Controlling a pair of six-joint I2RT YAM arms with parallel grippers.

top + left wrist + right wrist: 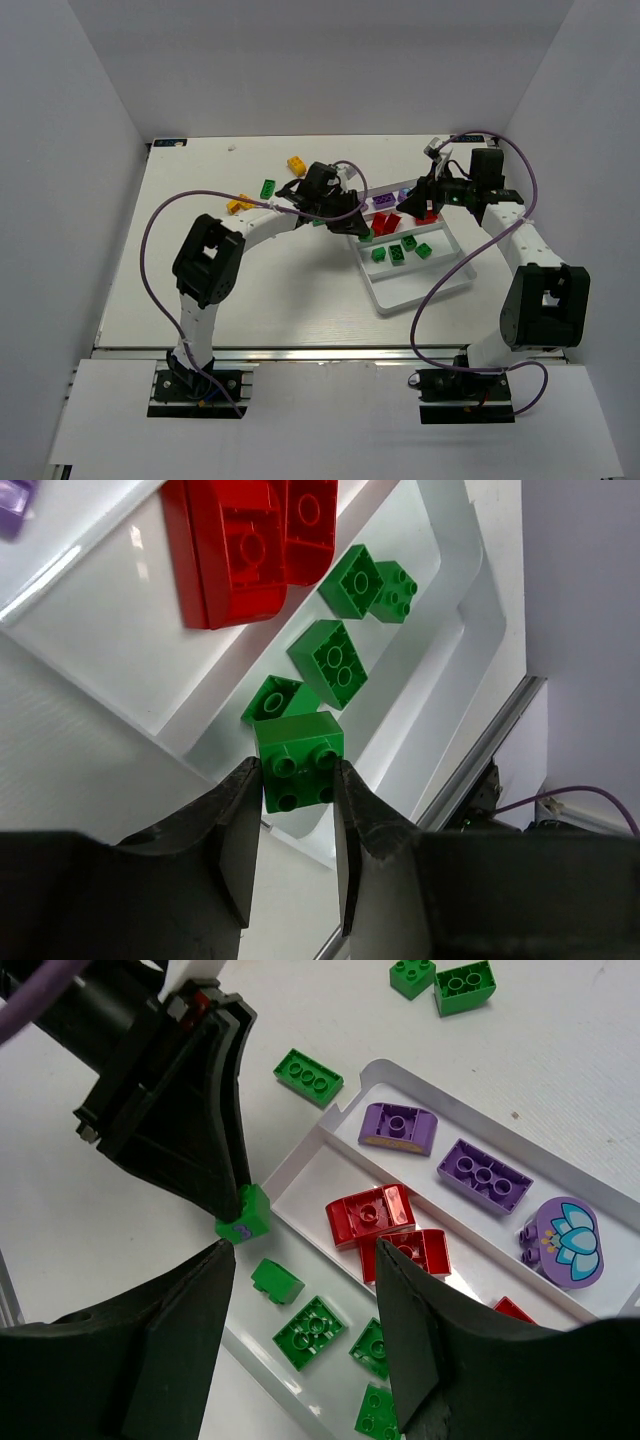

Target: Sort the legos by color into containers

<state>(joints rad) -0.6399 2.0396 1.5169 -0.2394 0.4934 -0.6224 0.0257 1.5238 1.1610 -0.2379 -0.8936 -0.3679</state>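
Left pincer [296,802] gripping green lego [298,752], apparently just above edge of tray [110,640]

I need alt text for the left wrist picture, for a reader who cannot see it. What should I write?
Two black fingers grip a green brick at the edge of a white tray. Beyond it, one compartment holds several more green bricks; the next holds red bricks.
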